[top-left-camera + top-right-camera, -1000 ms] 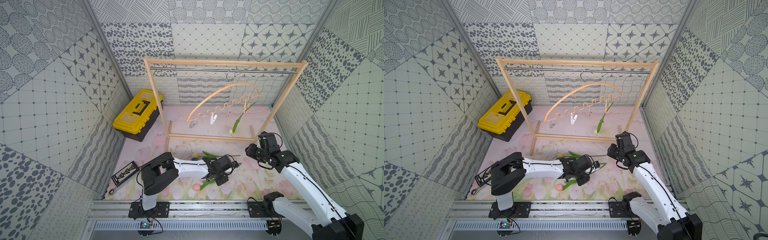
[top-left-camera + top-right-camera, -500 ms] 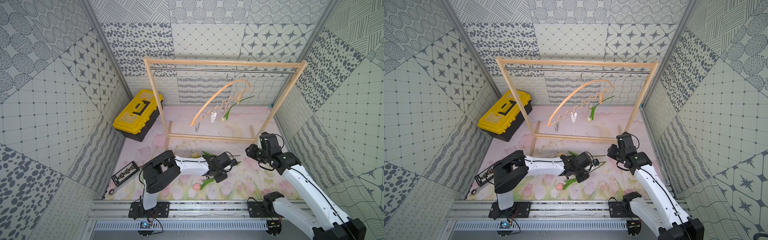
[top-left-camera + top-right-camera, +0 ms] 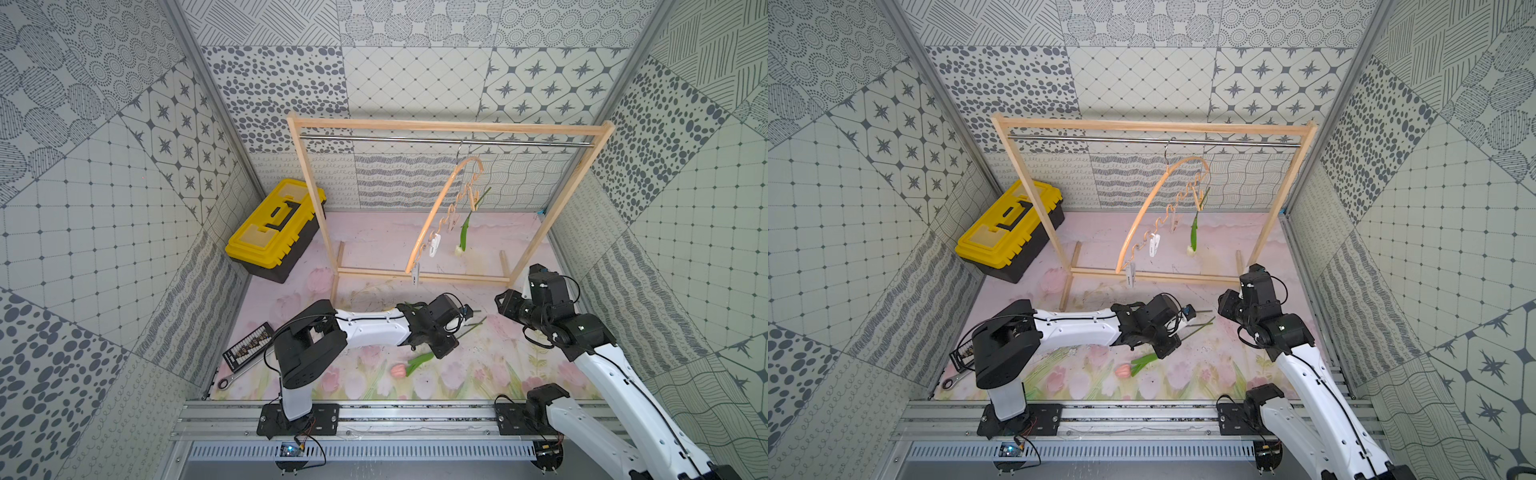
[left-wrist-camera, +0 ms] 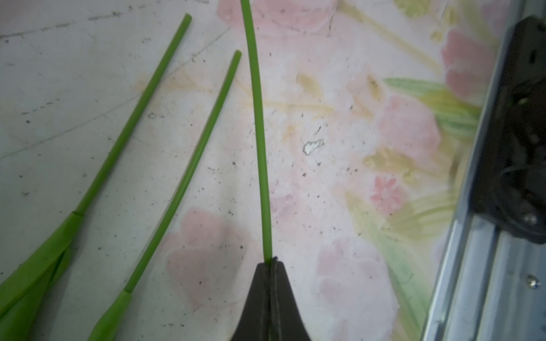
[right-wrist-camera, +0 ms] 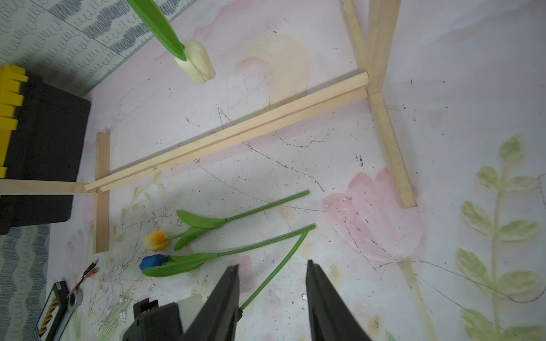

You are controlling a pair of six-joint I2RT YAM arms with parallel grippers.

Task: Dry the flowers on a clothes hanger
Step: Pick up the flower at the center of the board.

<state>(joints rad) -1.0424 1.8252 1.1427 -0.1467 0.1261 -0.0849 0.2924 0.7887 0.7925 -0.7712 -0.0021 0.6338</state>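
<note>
My left gripper (image 4: 271, 261) is shut on the thin green stem (image 4: 260, 147) of the pink tulip (image 3: 398, 370), low over the mat. The stems of the yellow-orange tulip (image 5: 155, 240) and the blue tulip (image 5: 153, 261) lie beside it. The tan clothes hanger (image 3: 436, 208) hangs by its hook from the metal rod, turned nearly edge-on. A cream-white tulip (image 3: 459, 249) dangles head-down from one of its clothespins. My right gripper (image 5: 271, 265) is open just right of the flowers, with nothing between its fingers.
The light-wood frame (image 3: 453, 124) stands across the back of the mat, its base bar (image 5: 236, 133) close behind the flowers. A yellow toolbox (image 3: 274, 228) sits at the back left. A bit case (image 3: 247, 353) and a wrench (image 3: 232, 378) lie at the front left.
My left gripper has closed on the pink tulip's stem. The hanger has swung round from broadside to nearly edge-on, carrying the cream-white tulip. The right arm has barely moved.
</note>
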